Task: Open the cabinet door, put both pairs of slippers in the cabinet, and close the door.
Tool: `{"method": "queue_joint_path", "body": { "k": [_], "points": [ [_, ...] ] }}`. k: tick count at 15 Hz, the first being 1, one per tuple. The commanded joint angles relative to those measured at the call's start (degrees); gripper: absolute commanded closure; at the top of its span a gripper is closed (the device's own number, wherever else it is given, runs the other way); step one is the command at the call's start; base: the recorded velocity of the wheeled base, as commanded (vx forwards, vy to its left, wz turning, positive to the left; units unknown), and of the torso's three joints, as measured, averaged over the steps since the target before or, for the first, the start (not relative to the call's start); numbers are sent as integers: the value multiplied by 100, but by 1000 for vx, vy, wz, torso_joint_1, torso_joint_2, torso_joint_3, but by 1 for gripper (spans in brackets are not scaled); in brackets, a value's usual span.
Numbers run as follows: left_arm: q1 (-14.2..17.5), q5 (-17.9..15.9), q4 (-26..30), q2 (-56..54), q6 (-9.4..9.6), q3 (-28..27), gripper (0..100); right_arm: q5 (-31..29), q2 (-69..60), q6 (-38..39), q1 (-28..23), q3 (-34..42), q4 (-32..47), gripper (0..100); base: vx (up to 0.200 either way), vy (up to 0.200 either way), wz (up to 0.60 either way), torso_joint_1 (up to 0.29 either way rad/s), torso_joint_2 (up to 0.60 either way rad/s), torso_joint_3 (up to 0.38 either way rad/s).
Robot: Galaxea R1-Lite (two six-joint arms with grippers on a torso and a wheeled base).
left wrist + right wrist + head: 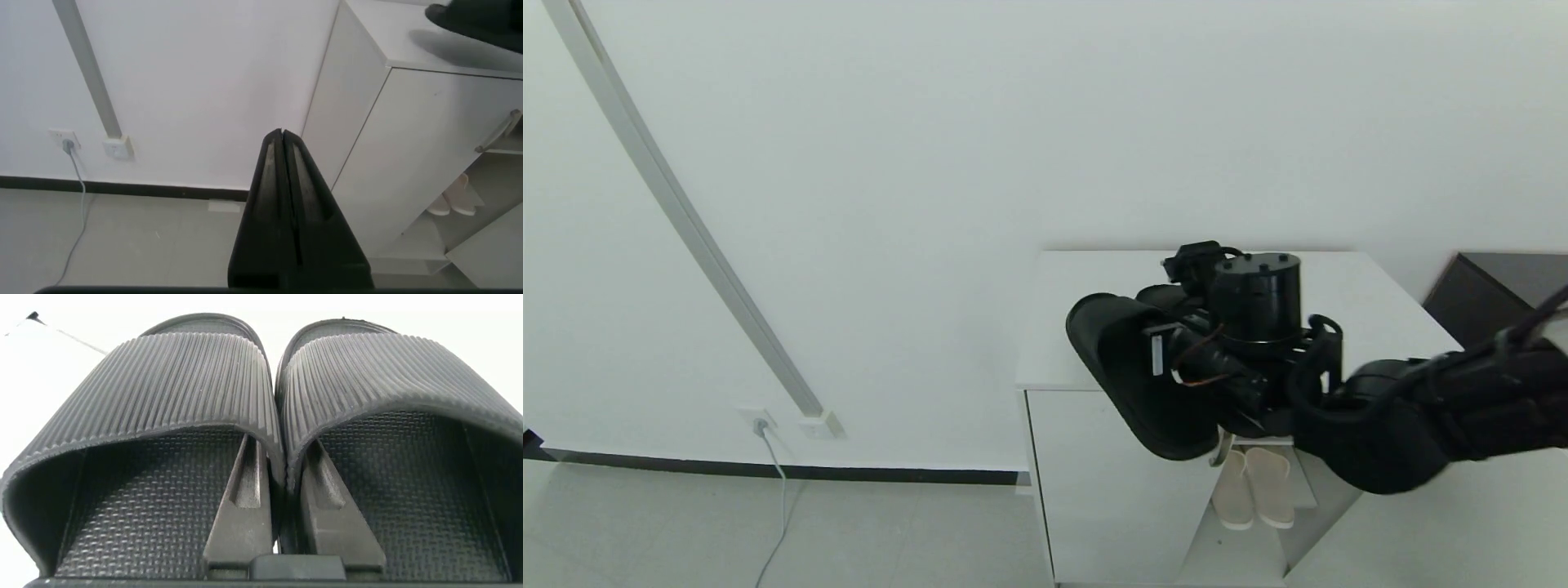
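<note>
Head view, step: the right gripper (1176,359) is carrying the black slippers (1143,384) as a pair. They are hanging before the cabinet (1094,327) at about the level of its top edge. I judge the second pair is now being put in.
Head view, cabinet: its right half is standing open. The pale slippers (1254,488) are lying side by side on a shelf (1307,494) inside, below the held pair.
Head view, next move: the pair is probably needing to go down and inward into the open half without knocking the pale slippers. After that comes letting go, pulling back and swinging the door shut.
Left wrist view, left gripper (282,139): its jaws are pressing together on nothing, and it is hanging off the cabinet's (409,163) left side, well apart from it.
Left wrist view, extra: it is showing the cabinet's side wall and the handle (500,131) of the closed left door more plainly. A black slipper (482,20) is hanging over the top front edge, and the pale slippers (458,196) are lying inside.
Right wrist view, grip: the fingers (241,498) of the right gripper (282,453) are reaching one into each of the black slippers (188,384), squeezing the two inner walls together. The head view is hiding this.
</note>
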Motion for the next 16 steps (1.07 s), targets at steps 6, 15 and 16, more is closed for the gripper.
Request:
{"method": "queue_joint_path", "body": {
  "k": [6,15,16],
  "points": [
    [1,1,-1,-1,18,1,100,1368,-2316,-10,-170,2273,-168,100,0,0,0,0,0,0],
    [1,1,-1,-1,-9,9,100,1306,-2131,-97,129,2282,-168,100,-67,0,0,6,1,1],
    [1,1,-1,-1,-9,1,100,1306,-2122,-97,155,2282,-168,100,-200,0,0,22,7,2]
  ]
}}
